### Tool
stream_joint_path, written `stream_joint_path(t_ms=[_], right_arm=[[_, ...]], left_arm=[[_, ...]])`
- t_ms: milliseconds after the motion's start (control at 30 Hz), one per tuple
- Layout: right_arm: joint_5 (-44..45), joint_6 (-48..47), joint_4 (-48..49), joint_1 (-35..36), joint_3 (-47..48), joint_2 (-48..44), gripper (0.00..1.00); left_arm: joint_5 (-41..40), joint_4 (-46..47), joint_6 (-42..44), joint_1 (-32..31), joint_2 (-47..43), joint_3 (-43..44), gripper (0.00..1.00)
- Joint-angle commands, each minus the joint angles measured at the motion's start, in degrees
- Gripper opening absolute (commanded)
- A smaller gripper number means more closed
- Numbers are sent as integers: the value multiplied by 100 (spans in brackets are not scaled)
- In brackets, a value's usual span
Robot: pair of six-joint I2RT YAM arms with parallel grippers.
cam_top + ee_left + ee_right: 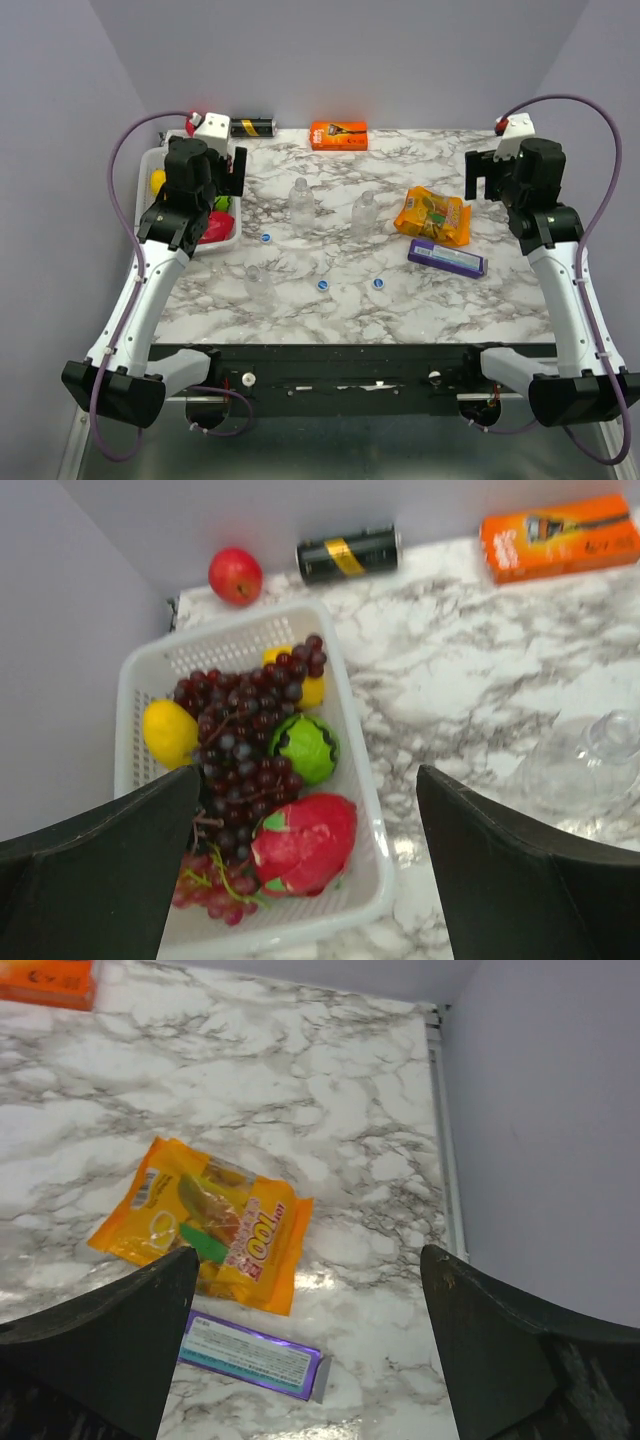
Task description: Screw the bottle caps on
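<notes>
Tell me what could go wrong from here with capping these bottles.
The bottles stand free and unheld; a nudge could tip one. The bottle caps are tiny and lie flat on the marble table, so a pinch may slip off. The near bottle hardly shows against the marble; aim may be off.

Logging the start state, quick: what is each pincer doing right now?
Left pincer: open, holding nothing.
Right pincer: open, holding nothing.
</notes>
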Motion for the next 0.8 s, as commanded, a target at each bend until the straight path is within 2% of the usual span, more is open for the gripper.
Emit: stream_joint_path(t_ms=[0,33,100,133,233,267,333,367,467,500,633,700,767], right_arm=[[-1817,-460,-200,-23,327,-248,100],[-2892,-940,-287,-23,537,-266,100],[-3935,-1461,-490,3,653,-363,99],[-4261,-1472,-499,108,723,-319,99],[-4195,-1305,-788,819,1328,146,94],[-4151,-1366,-998,1325,1608,260,92],[-4107,-1733,-1105,1864,1742,542,92],[-4063,-1875,-1140,2380,1760,621,91],[-3984,-2157,-1193,3269,1883,1068,91],[-3983,-2175,-1202,3447,1997,1200,91],[-4185,-2202,-1194,4238,2374,1991,91],[-4308,-2219,-1167,4485,2629,2501,91],[-4624,-2219,-1158,4556,3198,3113,87]], left_arm=[[213,-541,279,-20,-228,-382,99],[572,-664,402,85,-324,-418,99],[1589,-1217,805,130,-395,-532,98],[1665,-1349,790,130,-430,-602,98],[1700,-1377,571,261,-754,-1015,99],[1701,-1333,501,418,-842,-1086,98],[1709,-1289,273,665,-1062,-1271,99],[1727,-1245,210,849,-1124,-1332,99],[2007,-1149,104,1682,-1291,-1534,99],[2104,-1122,78,2138,-1309,-1613,99],[2395,-911,-89,2782,-1370,-1842,99],[2352,-841,-176,2837,-1441,-1921,99],[2281,-692,-282,2846,-1564,-1991,99]])
